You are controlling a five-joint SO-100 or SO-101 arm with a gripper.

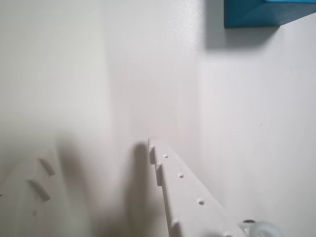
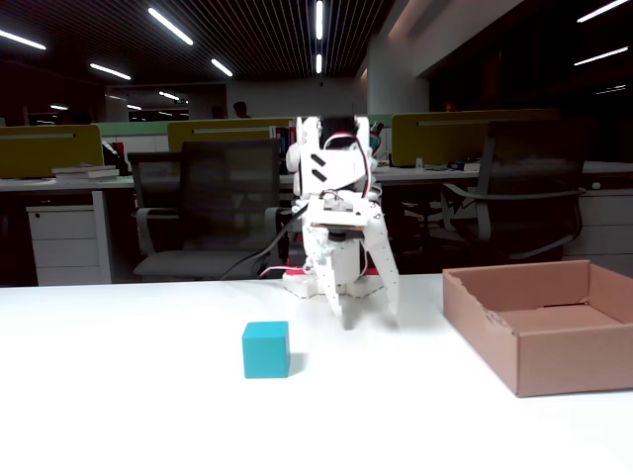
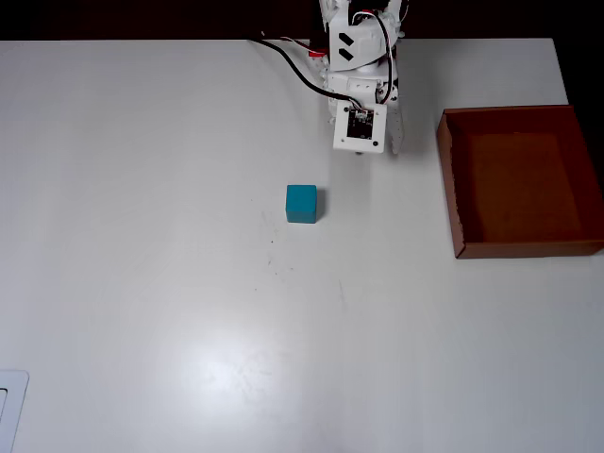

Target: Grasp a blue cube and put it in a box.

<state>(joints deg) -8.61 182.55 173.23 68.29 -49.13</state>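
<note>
A teal-blue cube (image 2: 265, 349) rests alone on the white table, also seen from overhead (image 3: 302, 203). In the wrist view only its lower part shows at the top right edge (image 1: 261, 12). My gripper (image 2: 366, 315) hangs just above the table behind the cube and a little to its right in the fixed view. It is open, with nothing between its fingers (image 1: 182, 190). The brown cardboard box (image 2: 554, 346) sits at the right with nothing visible inside, its low wall (image 3: 451, 179) about a cube's width or two from the arm.
The arm's base (image 3: 354, 38) stands at the table's far edge, with cables (image 3: 288, 52) trailing to the left. Office chairs (image 2: 213, 208) and desks stand behind the table. A white object (image 3: 9, 406) pokes in at the lower left corner.
</note>
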